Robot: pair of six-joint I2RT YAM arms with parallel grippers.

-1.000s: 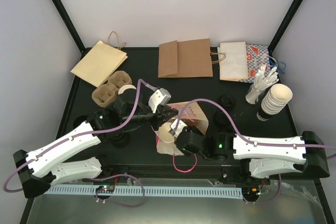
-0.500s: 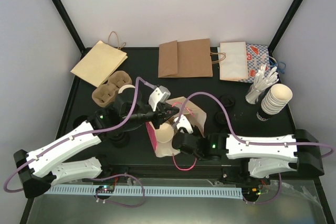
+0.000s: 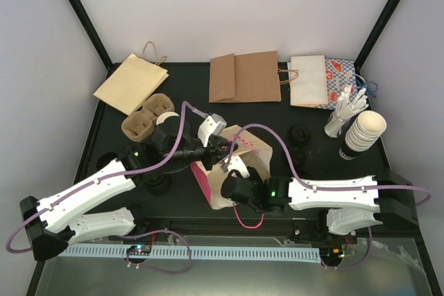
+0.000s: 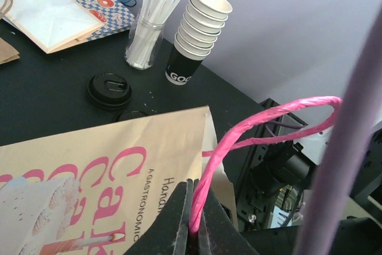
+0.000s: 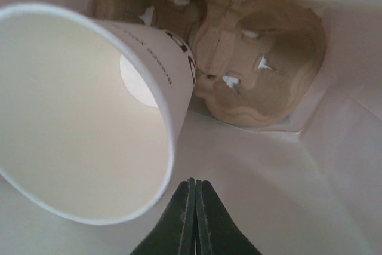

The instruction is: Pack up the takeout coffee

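Pink twisted-paper handle [image 4: 250,129] pinched tight between the closed fingers of the left gripper [image 4: 194,219], above the cake-printed paper bag [image 4: 89,159] standing open on the black surface [image 3: 187,91]. Inside that bag, on its pale floor: the takeout coffee cup [image 5: 83,117], tipped over, cream mouth toward the right wrist camera, dark print along its side, base toward a moulded pulp carrier [image 5: 256,58]. Right gripper [image 5: 195,219] also inside the bag, fingers pressed together on nothing, just beside the cup's rolled rim. Farther back: stack of nested cups [image 4: 200,28], wrapped straws [image 4: 149,16], black lids [image 4: 108,88].
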